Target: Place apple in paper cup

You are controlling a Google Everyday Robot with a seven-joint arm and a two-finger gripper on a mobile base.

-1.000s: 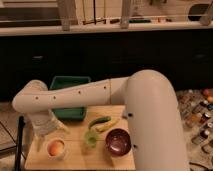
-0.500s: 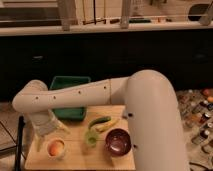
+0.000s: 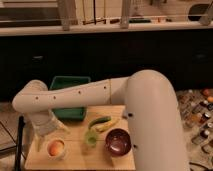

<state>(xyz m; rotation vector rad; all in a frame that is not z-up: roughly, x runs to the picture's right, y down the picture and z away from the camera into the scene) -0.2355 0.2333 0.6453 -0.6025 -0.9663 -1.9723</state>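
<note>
The apple (image 3: 55,147), orange-red with a yellowish patch, sits inside the small white paper cup (image 3: 56,153) at the front left of the wooden table (image 3: 75,156). My white arm reaches in from the right and bends down at the table's left side. My gripper (image 3: 46,131) hangs just above and slightly left of the cup, apart from the apple.
A pale green cup (image 3: 90,138) stands mid-table, with a dark maroon bowl (image 3: 118,142) to its right. Long green and yellow vegetables (image 3: 103,122) lie behind them. A green tray (image 3: 69,97) sits at the back left. Bottles (image 3: 200,112) stand off to the right.
</note>
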